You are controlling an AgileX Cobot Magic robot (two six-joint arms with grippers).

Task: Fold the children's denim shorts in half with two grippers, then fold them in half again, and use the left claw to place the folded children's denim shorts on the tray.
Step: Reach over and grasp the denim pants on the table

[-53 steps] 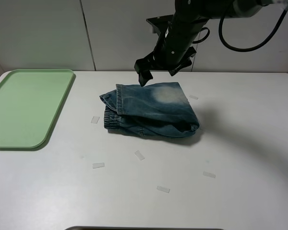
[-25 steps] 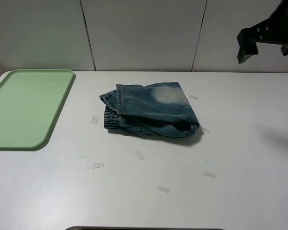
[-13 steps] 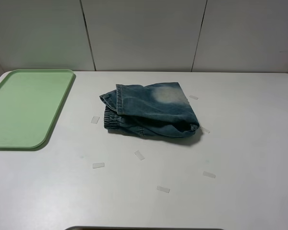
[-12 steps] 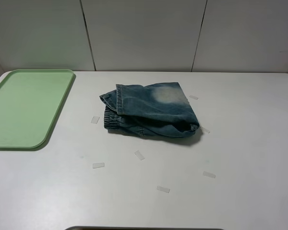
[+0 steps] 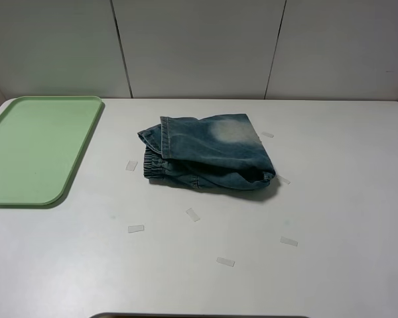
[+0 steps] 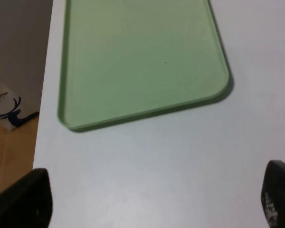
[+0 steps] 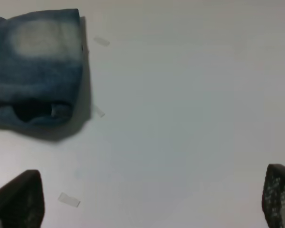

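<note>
We judge folding done: blue-washed children's denim shorts lie on the table, pale green rectangular plastic tray at their nine o'clock. The left end effector and right end effector gape empty; placing remains.

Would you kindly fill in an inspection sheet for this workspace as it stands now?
Surface: white table, no spills seen.
Job's things: children's denim shorts lie folded mid-table, off the tray; tray empty at the table's left side.
Clutter: small tape strips scattered around the shorts.
Grippers: left gripper open, empty, above the table near the tray; right gripper open, empty, apart from the shorts.
Cables: nothing seen.
Surroundings: panelled wall behind; wooden floor and a printed white item beside the table.
</note>
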